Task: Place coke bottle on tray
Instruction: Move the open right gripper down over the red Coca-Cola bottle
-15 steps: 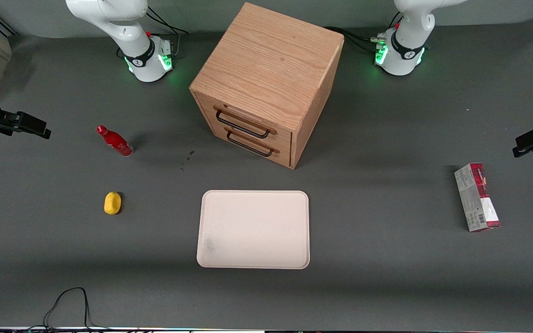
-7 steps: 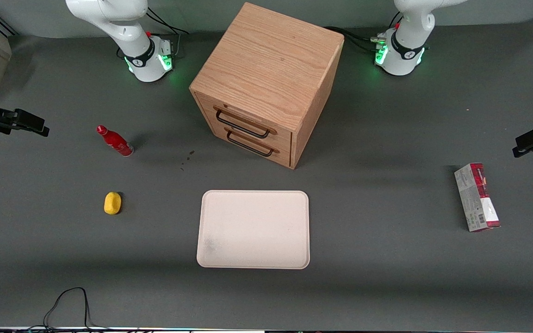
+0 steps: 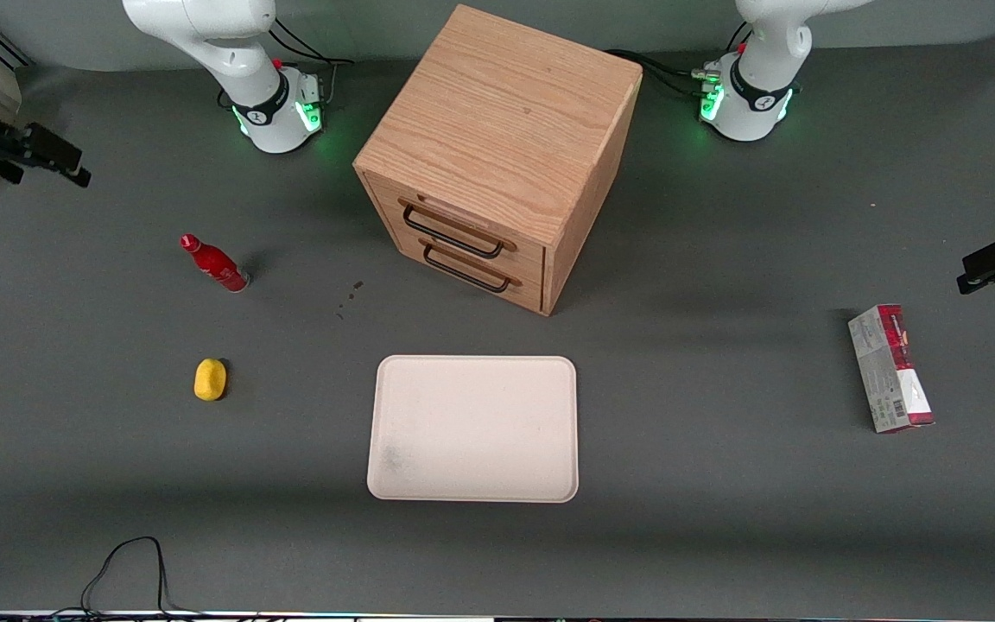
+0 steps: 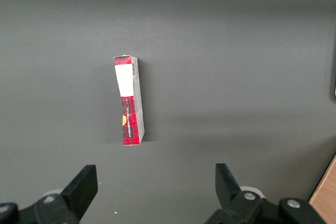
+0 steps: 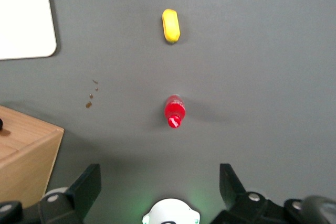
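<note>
One upright coke bottle below spread tool; tray seemingly bare.

The right arm's black two-finger gripper, jaws spread wide, is cut off at the picture's edge, fingertips in frame.

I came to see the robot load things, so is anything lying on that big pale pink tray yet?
Nothing: the cream-pink rectangular tray shows only smudges. The small red coke bottle stands on the table; the open pincer hovers apart.
</note>
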